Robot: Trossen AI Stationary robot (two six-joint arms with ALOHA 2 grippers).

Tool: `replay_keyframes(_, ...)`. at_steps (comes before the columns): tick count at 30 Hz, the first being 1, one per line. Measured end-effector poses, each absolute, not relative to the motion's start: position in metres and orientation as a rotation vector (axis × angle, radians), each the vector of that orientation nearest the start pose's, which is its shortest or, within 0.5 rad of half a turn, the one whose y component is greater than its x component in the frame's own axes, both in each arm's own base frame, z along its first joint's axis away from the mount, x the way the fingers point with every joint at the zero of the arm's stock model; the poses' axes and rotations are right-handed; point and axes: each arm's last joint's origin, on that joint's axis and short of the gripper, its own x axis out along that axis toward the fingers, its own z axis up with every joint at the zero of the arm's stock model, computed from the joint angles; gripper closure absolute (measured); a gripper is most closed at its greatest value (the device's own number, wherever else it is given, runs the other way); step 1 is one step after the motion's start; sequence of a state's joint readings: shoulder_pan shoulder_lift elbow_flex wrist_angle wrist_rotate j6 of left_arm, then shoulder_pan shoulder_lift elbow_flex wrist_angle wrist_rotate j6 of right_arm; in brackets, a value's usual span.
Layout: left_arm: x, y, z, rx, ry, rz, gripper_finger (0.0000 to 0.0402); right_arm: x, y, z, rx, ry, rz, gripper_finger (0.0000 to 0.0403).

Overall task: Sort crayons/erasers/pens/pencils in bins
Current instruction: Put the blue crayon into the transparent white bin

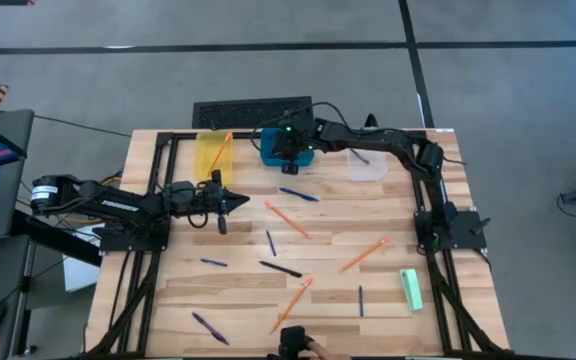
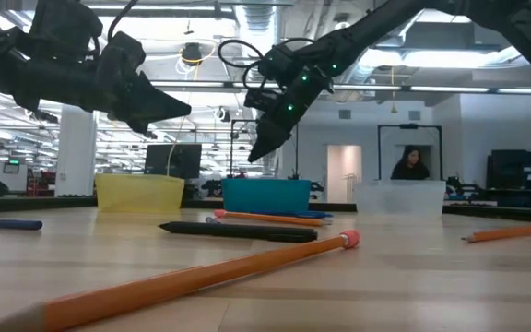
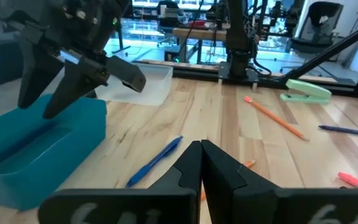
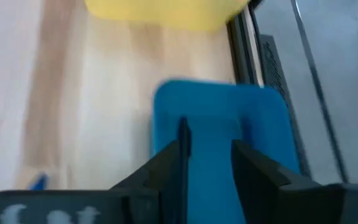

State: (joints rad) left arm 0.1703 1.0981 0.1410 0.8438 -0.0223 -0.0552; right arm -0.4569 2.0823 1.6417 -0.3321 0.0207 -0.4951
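My right gripper [image 4: 207, 158] hangs open over the blue bin [image 4: 222, 124], fingers slanting down; the low view shows it [image 2: 264, 146] above that bin [image 2: 265, 195]. A thin dark stick [image 4: 183, 140], probably a pen, stands by one finger's inner side. The yellow bin [image 1: 211, 152] holds a pencil, and the clear bin [image 1: 368, 163] stands to the right of the blue one. Loose pens [image 1: 298, 194], orange pencils [image 1: 286, 218] and the mint-green stapler [image 1: 411, 288] lie flat on the table. My left gripper [image 1: 222, 222] waits shut at mid-left, holding nothing. My right gripper has the thin dark stick [image 4: 183, 140] running along the inner side of one finger, over the blue bin. The other finger [image 4: 253, 165] stands well clear of it. Whether the stick touches the near finger I cannot tell.
Several pens [image 1: 280, 268] and pencils [image 1: 365, 254] are scattered over the table's middle and near half. A black frame [image 1: 168, 140] borders the table. A person [image 2: 411, 164] sits in the room far behind the bins.
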Motion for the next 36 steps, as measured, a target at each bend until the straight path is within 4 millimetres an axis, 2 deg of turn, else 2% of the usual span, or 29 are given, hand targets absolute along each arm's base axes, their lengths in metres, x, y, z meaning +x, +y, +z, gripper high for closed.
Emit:
replay_keyframes(4,0.183,0.032,0.160,-0.082,0.122,0.198,0.0401,0.411,-0.200,0.226,-0.373,0.920,-0.279,0.0277)
replay_keyframes(8,0.183,0.032,0.157,-0.087,0.157,0.199,0.0401,0.399,-0.188,0.251,-0.403,0.916,-0.256,0.0353)
replay_keyframes(9,0.182,0.032,0.156,-0.087,0.164,0.200,0.0401,0.394,-0.184,0.254,-0.399,0.910,-0.241,0.0375)
replay_keyframes(11,0.182,0.032,0.156,-0.088,0.171,0.200,0.0401,0.382,-0.177,0.255,-0.366,0.887,-0.213,0.0393)
replay_keyframes(16,0.182,0.031,0.155,-0.128,0.174,0.196,0.0402,0.349,-0.162,0.254,-0.305,0.752,-0.271,0.0398)
replay_keyframes(22,0.182,0.031,0.155,-0.131,0.174,0.191,0.0401,0.313,-0.127,0.262,-0.236,0.496,-0.294,0.0398)
replay_keyframes(29,0.190,0.034,0.162,-0.108,0.209,0.186,0.0401,0.275,-0.086,0.249,-0.193,0.322,-0.263,0.0398)
replay_keyframes(36,0.211,0.028,0.185,-0.058,0.487,0.072,0.0401,0.256,-0.066,0.231,-0.188,0.187,-0.236,0.0399)
